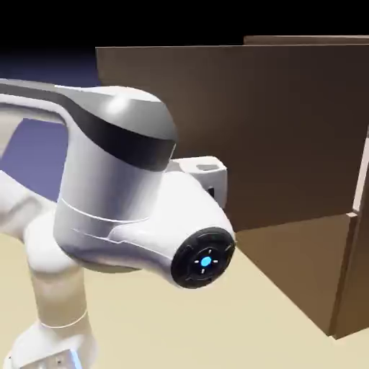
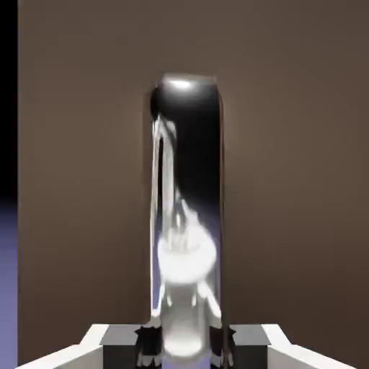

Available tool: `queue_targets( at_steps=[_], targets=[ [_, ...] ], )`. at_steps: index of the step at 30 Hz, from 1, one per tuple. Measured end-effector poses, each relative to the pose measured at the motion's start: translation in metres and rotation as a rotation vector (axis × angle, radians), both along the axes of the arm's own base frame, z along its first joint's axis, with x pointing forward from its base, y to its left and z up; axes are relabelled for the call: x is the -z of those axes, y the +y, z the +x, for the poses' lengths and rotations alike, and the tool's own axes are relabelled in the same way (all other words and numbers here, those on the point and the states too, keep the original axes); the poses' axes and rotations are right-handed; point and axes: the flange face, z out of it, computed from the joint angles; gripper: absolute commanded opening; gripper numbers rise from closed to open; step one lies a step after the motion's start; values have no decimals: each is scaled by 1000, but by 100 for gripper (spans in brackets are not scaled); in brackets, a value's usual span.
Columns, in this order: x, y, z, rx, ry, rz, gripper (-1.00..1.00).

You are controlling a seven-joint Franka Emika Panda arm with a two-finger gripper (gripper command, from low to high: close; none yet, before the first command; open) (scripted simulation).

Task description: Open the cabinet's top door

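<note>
Hand (image 2: 184,339): shut tight on the handle (image 2: 186,216), as I read it from the hand view; the metal bar fills the gap between my fingertips (image 2: 148,339).
Handle: straight ahead of the hand, rising up the middle of that view, silvery and glossy.
Door (image 2: 288,180): just behind the handle, a flat brown panel across almost the whole view.
Cabinet (image 1: 238,130): in the exterior view it stands beyond the arm (image 1: 122,194); the large brown panel just behind the arm looks swung out, though I can't be sure it is the top door.
Surface (image 1: 245,317): pale tan, beneath the arm.
Risk: the bar is smooth, so I judge it could slip out if my pull leaves the door's arc; a twisted wrist could jam the hinge.
Views: only the hand view shows the grip; the exterior view hides the hand behind the arm but gives the cabinet's overall position.
</note>
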Motion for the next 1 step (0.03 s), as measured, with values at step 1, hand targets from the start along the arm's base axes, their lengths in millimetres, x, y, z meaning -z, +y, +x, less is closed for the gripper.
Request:
queue_targets(
  at_steps=[1],
  targets=[
    [0,-6,1,-12,0,0,-100]
  ],
)
